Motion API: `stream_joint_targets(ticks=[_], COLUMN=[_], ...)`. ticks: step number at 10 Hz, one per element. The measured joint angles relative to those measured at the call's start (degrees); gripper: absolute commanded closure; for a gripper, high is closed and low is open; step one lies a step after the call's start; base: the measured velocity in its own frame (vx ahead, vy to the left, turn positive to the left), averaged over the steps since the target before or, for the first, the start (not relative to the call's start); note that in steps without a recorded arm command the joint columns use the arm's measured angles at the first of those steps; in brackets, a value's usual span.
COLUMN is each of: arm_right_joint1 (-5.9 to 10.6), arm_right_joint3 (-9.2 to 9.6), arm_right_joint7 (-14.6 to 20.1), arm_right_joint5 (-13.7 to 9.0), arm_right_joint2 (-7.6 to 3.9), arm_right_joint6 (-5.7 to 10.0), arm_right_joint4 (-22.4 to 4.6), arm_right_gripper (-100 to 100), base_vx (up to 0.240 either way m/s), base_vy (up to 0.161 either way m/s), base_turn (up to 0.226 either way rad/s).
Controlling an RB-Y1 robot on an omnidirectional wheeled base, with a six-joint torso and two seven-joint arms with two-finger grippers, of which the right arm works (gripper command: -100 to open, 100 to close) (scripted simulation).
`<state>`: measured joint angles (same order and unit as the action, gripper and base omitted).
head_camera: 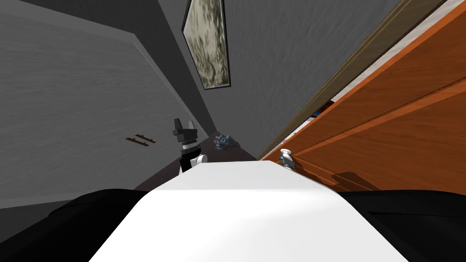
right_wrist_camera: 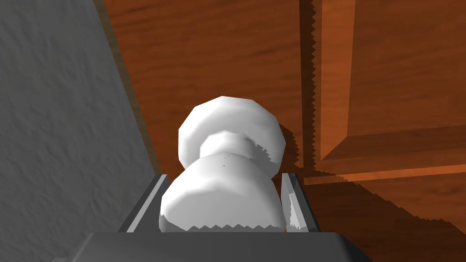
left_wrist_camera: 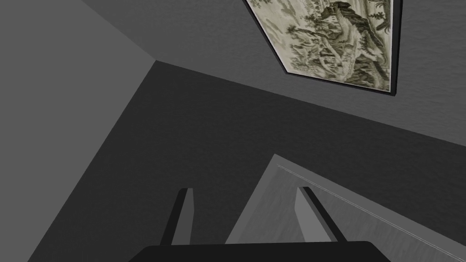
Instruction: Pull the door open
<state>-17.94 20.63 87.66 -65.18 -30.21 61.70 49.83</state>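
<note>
The orange-brown panelled wooden door (head_camera: 400, 113) filled the robot's right side, hung in a brown frame (head_camera: 359, 59) set in the grey wall (head_camera: 282, 68). A narrow gap showed between door edge and frame, so the door stood slightly ajar. The white faceted knob (right_wrist_camera: 227, 150) sat near the door's free edge, just ahead of the chest. The right gripper (right_wrist_camera: 224, 176) was clamped on it, one finger pressing each side of the knob's near bulb. The left gripper (head_camera: 184, 129) was raised at the robot's left, fingers apart and empty. Step in hand, as judged: grasp made, pull under way or about to begin. The next move calls for drawing the knob back along the door's arc, with the grip kept firm.
</note>
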Motion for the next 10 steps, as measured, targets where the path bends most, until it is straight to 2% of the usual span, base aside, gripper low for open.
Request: stream_joint_targets(ticks=[3,4,6,10], arm_right_joint1=[-0.88,-1.0,-0.84,-2.21], arm_right_joint3=[2.51,2.78,4.38,7.6], arm_right_joint7=[1.26,1.4,2.33,2.98], arm_right_joint5=[1.54,1.65,2.83,5.06], arm_right_joint2=[-1.06,-0.94,-1.36,-2.74], arm_right_joint6=[0.63,0.59,1.51,2.78], arm_right_joint4=[1.2,1.17,0.95,3.42], arm_right_gripper=[100,100,100,100], base_vx=[-0.19,-0.177,-0.254,-0.242], base_vy=[0.039,0.011,-0.029,0.018], base_turn=[0.04,0.059,0.072,0.052])
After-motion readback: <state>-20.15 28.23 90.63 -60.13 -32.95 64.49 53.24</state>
